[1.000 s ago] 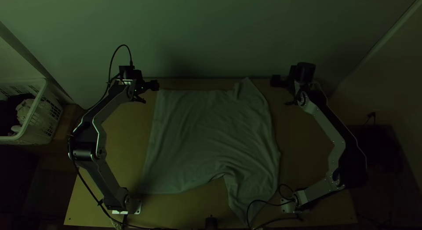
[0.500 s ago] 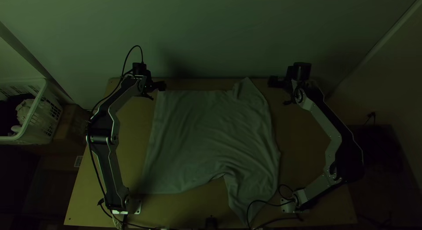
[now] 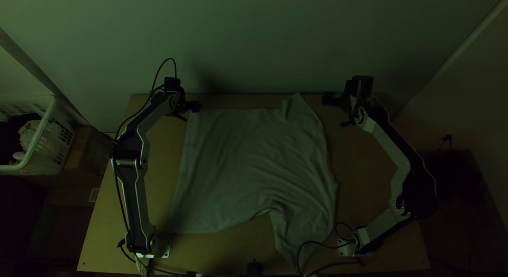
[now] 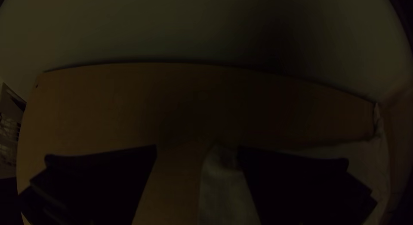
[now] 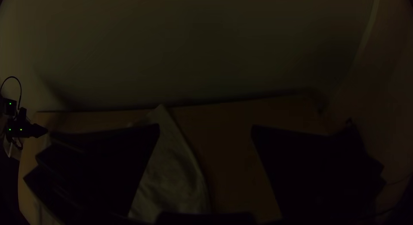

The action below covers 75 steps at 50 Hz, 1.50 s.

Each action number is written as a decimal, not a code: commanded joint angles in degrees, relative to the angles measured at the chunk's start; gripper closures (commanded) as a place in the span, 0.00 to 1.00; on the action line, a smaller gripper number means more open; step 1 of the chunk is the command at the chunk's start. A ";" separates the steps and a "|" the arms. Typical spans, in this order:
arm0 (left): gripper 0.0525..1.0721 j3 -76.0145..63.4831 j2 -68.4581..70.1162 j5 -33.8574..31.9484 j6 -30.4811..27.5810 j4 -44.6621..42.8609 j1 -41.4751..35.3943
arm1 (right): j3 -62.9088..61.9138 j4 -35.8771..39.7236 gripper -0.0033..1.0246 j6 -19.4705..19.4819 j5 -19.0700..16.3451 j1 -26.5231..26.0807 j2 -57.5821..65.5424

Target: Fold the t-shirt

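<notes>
Stretching longest near-to-far, the t-shirt (image 3: pixel 254 160) points one tip nearward (left gripper (image 3: pixel 189 112), right gripper (image 3: pixel 335 112) wide)

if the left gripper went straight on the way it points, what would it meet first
Likely the t-shirt's corner and bare table beside it, both seen between the open fingers of the left gripper; the depth is unclear.

Between the shirt (image 3: pixel 254 160) and the right arm (image 3: pixel 403 176) lay a wide bare stretch of table (image 3: pixel 365 171), and a narrower one lay beside the left arm (image 3: pixel 138 208). The wall (image 3: pixel 254 44) barred the way past the far edge. A black cable (image 3: pixel 321 244) looped across the shirt's near corner.
</notes>
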<state>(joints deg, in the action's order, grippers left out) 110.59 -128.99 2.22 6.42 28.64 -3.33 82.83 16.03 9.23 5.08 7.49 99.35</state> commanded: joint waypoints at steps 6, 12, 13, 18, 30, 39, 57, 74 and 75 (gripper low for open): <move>0.17 -0.72 -1.09 0.59 -0.61 0.45 -0.53 | 0.49 0.40 0.05 2.10 -0.25 0.16 1.28; 0.53 -3.09 -0.56 2.09 -0.88 -1.84 -1.33 | 0.41 0.40 0.05 2.28 -0.25 0.16 1.46; 0.59 -3.45 -0.56 2.18 -1.23 -2.28 -1.41 | 0.32 0.49 0.05 2.37 -0.25 0.16 1.46; 0.85 -5.20 -0.12 4.11 -1.49 -4.56 -1.85 | 0.05 0.67 0.05 2.54 -0.25 -0.02 1.37; 0.98 -5.29 -0.30 4.90 -2.72 -5.00 -2.12 | 0.14 1.72 0.05 2.54 -0.25 -0.37 1.28; 0.98 -5.03 0.67 4.81 -3.25 -4.39 -1.94 | 1.90 5.68 0.05 4.74 -0.25 0.25 2.16; 0.98 -6.26 4.36 4.02 -2.46 -2.72 -2.64 | 11.66 14.99 0.07 4.92 -1.74 0.60 10.25; 0.98 -7.14 7.17 2.09 -1.93 -0.78 -2.73 | 22.03 20.79 0.10 5.09 -2.18 1.74 21.32; 0.98 -7.31 7.35 2.09 -1.93 -0.78 -2.73 | 22.55 20.97 0.10 5.18 -2.18 1.83 21.85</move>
<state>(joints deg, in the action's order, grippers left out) 105.19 -124.90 4.97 4.08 26.72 -5.80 102.67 35.75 13.32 3.14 8.67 117.99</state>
